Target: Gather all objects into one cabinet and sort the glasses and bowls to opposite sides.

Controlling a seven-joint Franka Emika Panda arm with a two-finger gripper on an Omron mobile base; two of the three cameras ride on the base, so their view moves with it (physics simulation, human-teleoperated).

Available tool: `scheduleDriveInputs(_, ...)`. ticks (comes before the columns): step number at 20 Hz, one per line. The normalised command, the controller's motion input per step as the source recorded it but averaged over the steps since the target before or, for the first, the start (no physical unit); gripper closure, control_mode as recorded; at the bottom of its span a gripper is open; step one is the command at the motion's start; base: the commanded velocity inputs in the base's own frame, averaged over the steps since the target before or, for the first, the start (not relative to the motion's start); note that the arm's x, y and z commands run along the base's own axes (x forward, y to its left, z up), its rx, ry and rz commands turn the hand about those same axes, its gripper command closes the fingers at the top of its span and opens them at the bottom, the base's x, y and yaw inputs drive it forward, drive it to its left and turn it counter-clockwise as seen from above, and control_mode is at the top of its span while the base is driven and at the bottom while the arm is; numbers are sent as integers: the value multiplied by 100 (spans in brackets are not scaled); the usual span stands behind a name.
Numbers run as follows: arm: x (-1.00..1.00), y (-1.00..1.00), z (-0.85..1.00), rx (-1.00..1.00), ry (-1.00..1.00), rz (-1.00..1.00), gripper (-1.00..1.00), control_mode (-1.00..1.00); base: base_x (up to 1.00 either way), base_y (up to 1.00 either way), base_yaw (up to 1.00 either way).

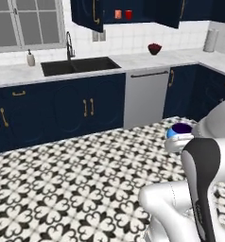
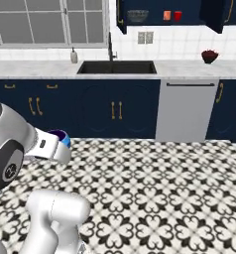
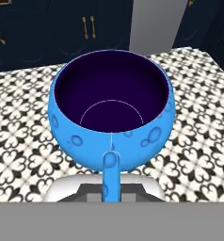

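— Where are the cups and mesh bowl?
— On the open wall cabinet [image 2: 209, 15] shelf: grey mesh bowl [image 2: 138, 16] left, salmon-orange cup [image 2: 166, 15] and red cup [image 2: 177, 16] right.
— The gripper [image 3: 111, 186]?
— Clamped tight on the small blue mug [image 3: 111, 110], held above the patterned floor [image 2: 159, 188].

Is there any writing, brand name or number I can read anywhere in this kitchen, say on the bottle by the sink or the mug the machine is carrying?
None: no readable text on the pale soap bottle or the bright-blue mug.
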Motion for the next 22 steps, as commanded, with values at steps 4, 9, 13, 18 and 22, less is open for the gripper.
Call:
scheduleDriveInputs(4, 0, 0, 0, 0, 0, 0, 100, 100, 100, -46, 14)
scheduleDriveInputs(9, 0, 0, 0, 0, 0, 0, 100, 100, 100, -67, 1)
scheduleDriveInputs(13, 0, 0, 0, 0, 0, 0, 100, 100, 100, -76, 0)
scheduleDriveInputs(18, 0, 0, 0, 0, 0, 0, 100, 100, 100, -57, 11)
scheduleDriveInputs(22, 0, 0, 0, 0, 0, 0, 100, 100, 100, -33, 19)
